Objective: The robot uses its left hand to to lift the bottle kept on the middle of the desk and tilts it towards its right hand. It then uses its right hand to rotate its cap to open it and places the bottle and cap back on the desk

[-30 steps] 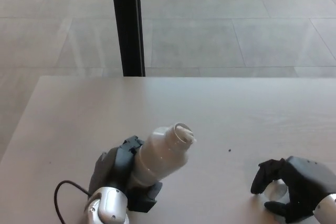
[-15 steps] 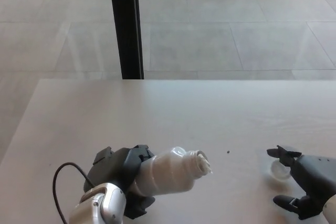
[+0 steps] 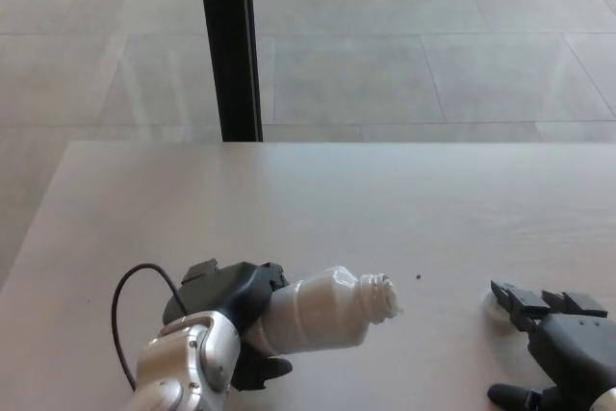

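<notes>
A white plastic bottle (image 3: 322, 310) without its cap lies tilted in my left hand (image 3: 236, 310), its threaded open neck pointing right, low over the desk. My left hand is shut on the bottle's lower body at the front left. The white cap (image 3: 497, 307) rests on the desk at the front right, partly hidden behind the fingertips of my right hand (image 3: 558, 348). That hand is open, its fingers spread just beside the cap and holding nothing.
The beige desk (image 3: 318, 199) stretches to a far edge. Behind it stands a black post (image 3: 229, 45) on a tiled floor. A black cable (image 3: 125, 310) loops from my left wrist. A small dark speck (image 3: 420, 277) lies near the bottle's mouth.
My left hand has tipped the bottle from steeply raised down to nearly level, neck to the right. My right hand has opened and drawn back, leaving the cap on the desk.
</notes>
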